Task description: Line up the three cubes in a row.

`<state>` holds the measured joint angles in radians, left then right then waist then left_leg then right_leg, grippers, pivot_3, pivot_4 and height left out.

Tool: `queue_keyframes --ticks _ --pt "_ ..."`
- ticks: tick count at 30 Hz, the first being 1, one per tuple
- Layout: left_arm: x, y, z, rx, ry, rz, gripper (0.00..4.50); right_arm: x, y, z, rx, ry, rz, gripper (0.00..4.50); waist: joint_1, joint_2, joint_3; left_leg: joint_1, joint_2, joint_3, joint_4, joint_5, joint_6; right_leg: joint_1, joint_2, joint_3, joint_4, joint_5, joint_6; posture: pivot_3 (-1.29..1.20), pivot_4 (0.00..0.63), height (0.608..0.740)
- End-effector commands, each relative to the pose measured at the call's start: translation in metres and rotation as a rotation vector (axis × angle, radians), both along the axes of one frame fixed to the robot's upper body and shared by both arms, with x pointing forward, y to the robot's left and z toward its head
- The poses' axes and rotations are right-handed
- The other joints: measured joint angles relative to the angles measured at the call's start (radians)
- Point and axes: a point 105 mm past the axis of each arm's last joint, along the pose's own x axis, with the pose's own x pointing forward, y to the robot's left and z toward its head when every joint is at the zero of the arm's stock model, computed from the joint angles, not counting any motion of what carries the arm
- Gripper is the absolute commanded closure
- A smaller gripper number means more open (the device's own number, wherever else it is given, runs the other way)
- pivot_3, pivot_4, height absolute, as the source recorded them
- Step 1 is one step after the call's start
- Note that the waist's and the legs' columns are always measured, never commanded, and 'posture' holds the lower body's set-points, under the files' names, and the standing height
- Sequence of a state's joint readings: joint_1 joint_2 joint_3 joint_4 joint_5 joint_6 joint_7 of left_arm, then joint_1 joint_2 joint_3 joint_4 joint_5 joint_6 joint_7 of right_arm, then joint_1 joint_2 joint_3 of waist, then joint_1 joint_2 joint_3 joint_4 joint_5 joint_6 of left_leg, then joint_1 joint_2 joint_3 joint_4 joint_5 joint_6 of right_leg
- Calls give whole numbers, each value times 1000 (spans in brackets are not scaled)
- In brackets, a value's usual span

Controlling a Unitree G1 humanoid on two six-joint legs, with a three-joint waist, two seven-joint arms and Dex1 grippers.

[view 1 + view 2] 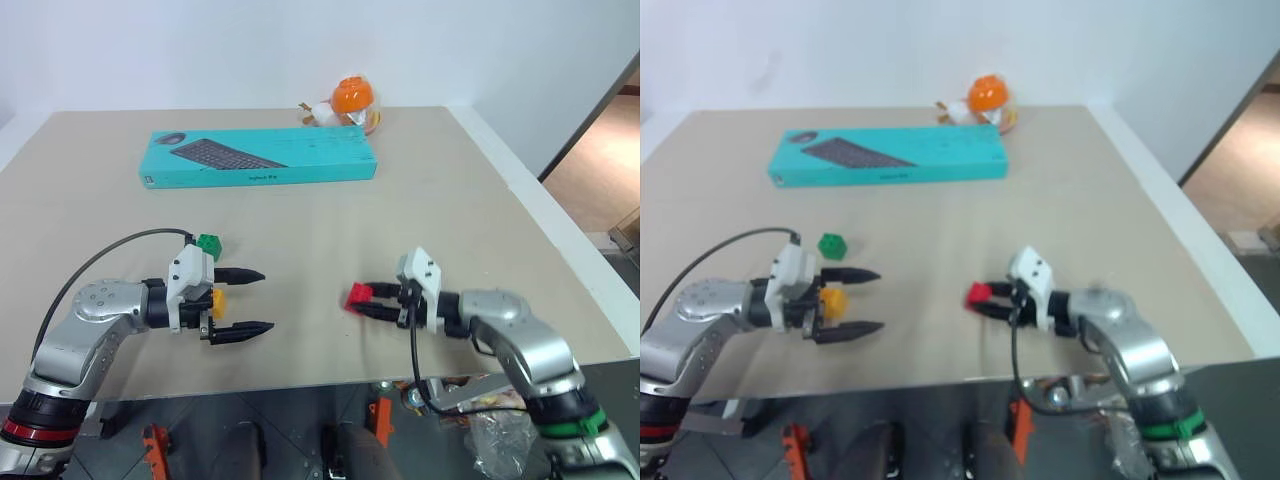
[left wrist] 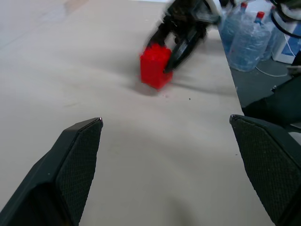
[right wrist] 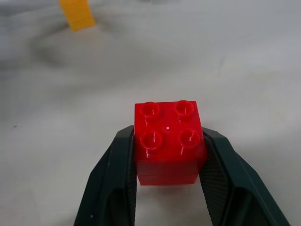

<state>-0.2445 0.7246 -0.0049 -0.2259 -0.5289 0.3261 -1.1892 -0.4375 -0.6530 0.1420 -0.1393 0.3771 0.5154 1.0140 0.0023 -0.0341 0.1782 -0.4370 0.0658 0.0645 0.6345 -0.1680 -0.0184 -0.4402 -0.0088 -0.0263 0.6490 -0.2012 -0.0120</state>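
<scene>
Two black fingers of the right gripper (image 3: 167,155) pinched the red cube (image 3: 167,141) between them; the left gripper (image 1: 243,300), well apart, gaped empty.

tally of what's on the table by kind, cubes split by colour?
red cube: 1, in the right claw
green cube: 1
yellow-orange cube: 1
teal keyboard box: 1
orange-and-white round toy: 1
Total: 5 things, 3 of them cubes.
</scene>
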Motion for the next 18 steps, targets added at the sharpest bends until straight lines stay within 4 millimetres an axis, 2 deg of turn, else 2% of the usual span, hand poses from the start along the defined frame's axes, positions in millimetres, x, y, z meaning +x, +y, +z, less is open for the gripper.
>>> queue_keyframes --ticks 1,5,9,14,18 --pt "-4 0 2 34 -38 -31 0 9 11 14 -57 -42 146 3253 1 0 0 0 0 -1 0 0 0 0 1 0 0 0 0 0 150 740" --pt "-2 -1 2 34 -47 -27 0 30 19 14 -137 -46 233 3253 3 0 0 0 1 -1 0 0 1 0 2 0 0 1 -1 0 150 740" --pt "-3 -2 2 30 -53 -14 0 47 27 2 -207 -41 282 3253 3 0 0 -1 0 -1 0 0 0 0 2 2 1 2 0 0 150 740" --pt "-7 0 0 24 -49 21 0 56 39 -4 -205 -40 309 3253 3 0 0 -2 0 0 -1 -2 1 -1 3 3 1 3 4 0 150 740" --pt "-9 -1 1 17 -50 41 0 60 39 -10 -218 -35 313 3253 2 0 0 0 1 0 -1 -1 1 -1 3 3 2 3 3 0 150 740"
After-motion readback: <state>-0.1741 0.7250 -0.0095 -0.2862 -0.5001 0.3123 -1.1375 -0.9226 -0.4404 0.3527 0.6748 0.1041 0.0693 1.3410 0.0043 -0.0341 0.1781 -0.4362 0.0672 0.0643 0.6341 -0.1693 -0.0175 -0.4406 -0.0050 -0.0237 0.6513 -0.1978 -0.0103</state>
